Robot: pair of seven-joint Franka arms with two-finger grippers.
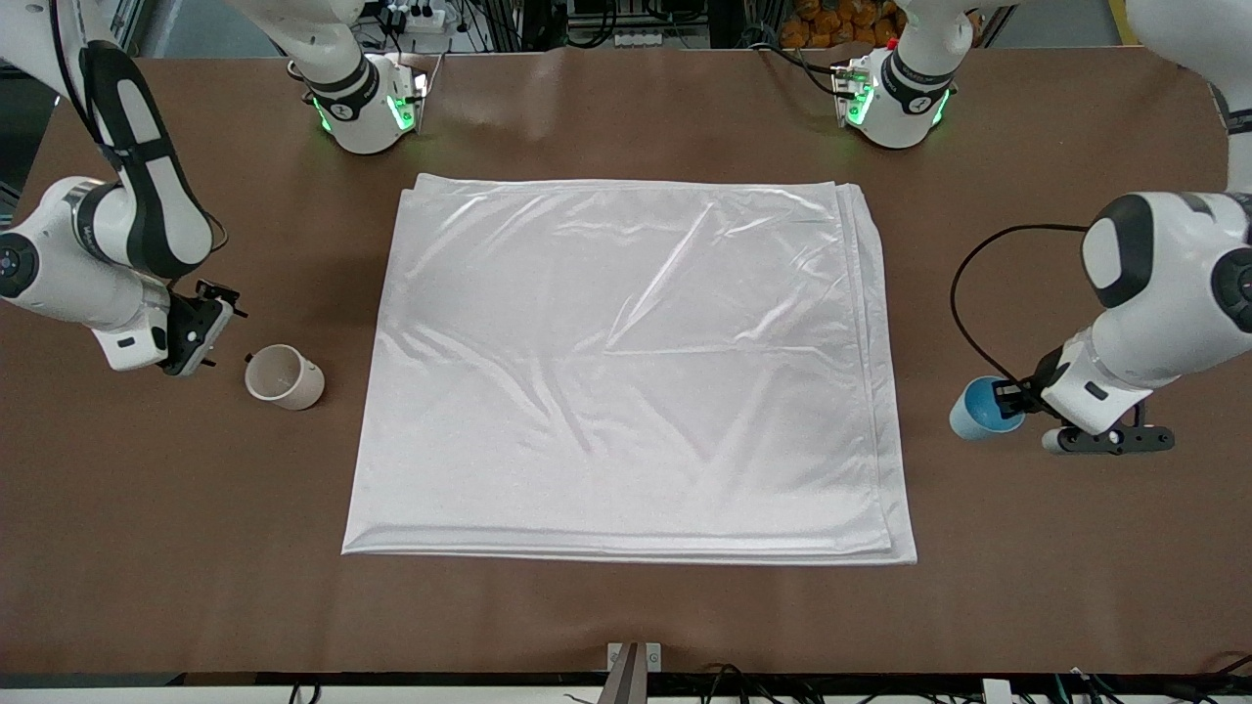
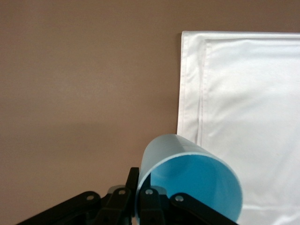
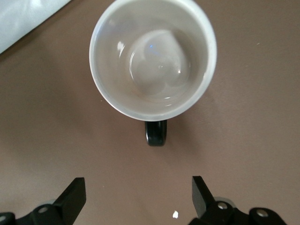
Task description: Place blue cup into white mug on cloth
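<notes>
Your left gripper (image 1: 1007, 399) pinches the blue cup's (image 1: 974, 409) rim at the cloth's (image 1: 626, 372) four o'clock; the right gripper (image 1: 201, 337), spread empty, should straddle the white mug's (image 1: 284, 377) handle squarely

The cup's (image 2: 187, 180) lower rim is cut off by the left wrist view's edge, and its base is hidden. Beside the cup, the left gripper's (image 1: 1007, 396) fingertips are partly covered, seemingly clamping its wall. The mug's (image 1: 284, 376) handle is hidden in the front view.

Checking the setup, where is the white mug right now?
The white mug stands on the bare table beside the cloth, toward the right arm's end, near the open right gripper.
</notes>
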